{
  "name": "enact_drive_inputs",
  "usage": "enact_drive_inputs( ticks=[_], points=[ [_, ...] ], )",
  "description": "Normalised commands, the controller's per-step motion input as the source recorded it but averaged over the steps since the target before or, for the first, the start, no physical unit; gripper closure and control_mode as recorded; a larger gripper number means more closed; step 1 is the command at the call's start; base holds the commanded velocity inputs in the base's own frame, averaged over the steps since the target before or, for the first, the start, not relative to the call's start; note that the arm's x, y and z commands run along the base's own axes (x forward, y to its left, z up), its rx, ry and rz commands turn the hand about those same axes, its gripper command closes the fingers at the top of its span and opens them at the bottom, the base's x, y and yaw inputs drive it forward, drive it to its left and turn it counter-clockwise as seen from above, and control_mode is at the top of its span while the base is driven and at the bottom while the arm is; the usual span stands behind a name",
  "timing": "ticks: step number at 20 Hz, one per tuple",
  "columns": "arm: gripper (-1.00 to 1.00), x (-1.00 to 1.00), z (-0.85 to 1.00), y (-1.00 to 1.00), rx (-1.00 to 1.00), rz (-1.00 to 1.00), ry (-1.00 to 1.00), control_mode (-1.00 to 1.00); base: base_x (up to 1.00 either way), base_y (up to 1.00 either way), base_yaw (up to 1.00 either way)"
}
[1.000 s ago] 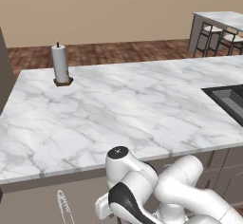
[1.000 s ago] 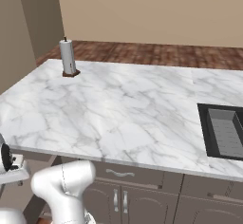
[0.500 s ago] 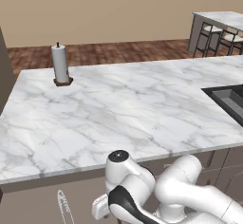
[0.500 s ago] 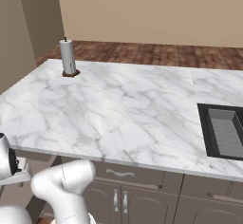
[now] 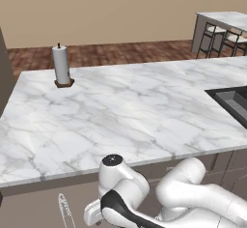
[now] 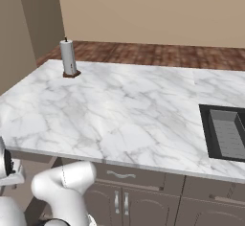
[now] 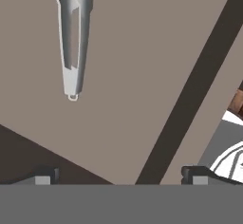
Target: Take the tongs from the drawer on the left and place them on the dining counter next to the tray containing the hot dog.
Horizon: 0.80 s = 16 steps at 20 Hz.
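The slim silvery tongs (image 7: 72,38) lie flat on the grey-brown floor of the open drawer (image 7: 137,76), in the upper left of the hand view. My gripper (image 7: 118,176) hovers above the drawer floor, open and empty, and the tongs lie ahead of its left fingertip (image 7: 45,175), apart from it. In the left base view the tongs (image 5: 65,210) show below the counter's front edge, just left of my lowered wrist. The dining counter (image 5: 226,17) stands far off at the upper right. The tray and the hot dog are out of view.
A marble counter (image 5: 125,106) with a dark sink (image 6: 228,133) overhangs the drawer. A paper towel roll (image 5: 61,65) stands at its far left. Black stools (image 5: 217,35) line the dining counter. Another drawer front with a silver handle (image 6: 121,175) sits to the right.
The wrist has edged slightly left and down in front of the counter. The jaws have stayed open, and the tongs have not moved.
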Motion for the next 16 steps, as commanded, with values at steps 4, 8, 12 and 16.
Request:
enact_drive_inputs(
  ticks=[4,8,12,16],
  points=[
    [-1.0,0.08,-0.16,0.34,0.0,0.0,0.0,-1.0,0.0,0.0,0.0],
    [-1.0,0.07,-0.16,0.32,0.0,0.0,0.0,-1.0,0.0,0.0,0.0],
    [-1.0,0.05,-0.2,0.27,0.0,0.0,0.0,-1.0,0.0,0.0,0.0],
    [-1.0,0.05,-0.22,0.21,0.0,0.0,0.0,-1.0,0.0,0.0,0.0]
  ],
)
